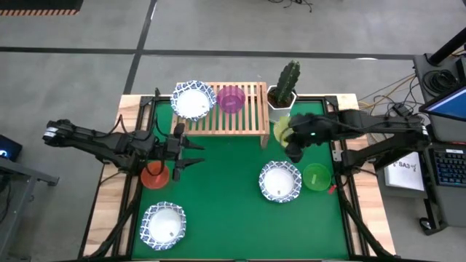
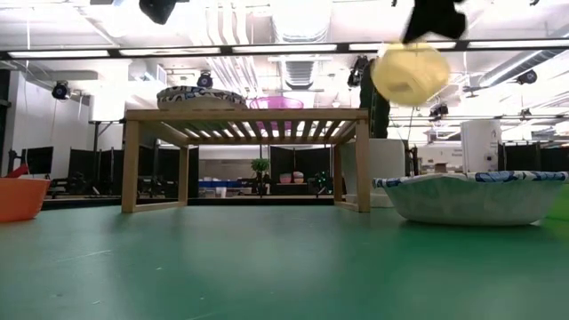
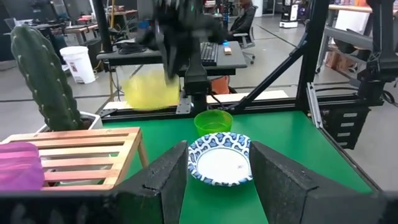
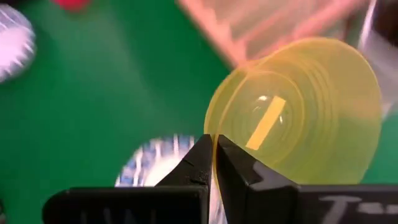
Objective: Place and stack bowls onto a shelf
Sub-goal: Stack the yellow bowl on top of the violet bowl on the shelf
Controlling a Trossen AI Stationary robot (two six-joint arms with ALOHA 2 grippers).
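Two bowls sat on the shelf [image 1: 226,120] at upper middle. The right claw [image 4: 214,163] pinched the yellow bowl [image 4: 298,112]. The left claw [image 1: 195,155] was partly open. Six bowls waited.

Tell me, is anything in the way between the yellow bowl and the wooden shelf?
Nothing visible blocks it. The right gripper holds the yellow plastic bowl in the air beside the light-wood slatted shelf. The green cactus in its white pot stands close by that end, so it might get bumped.
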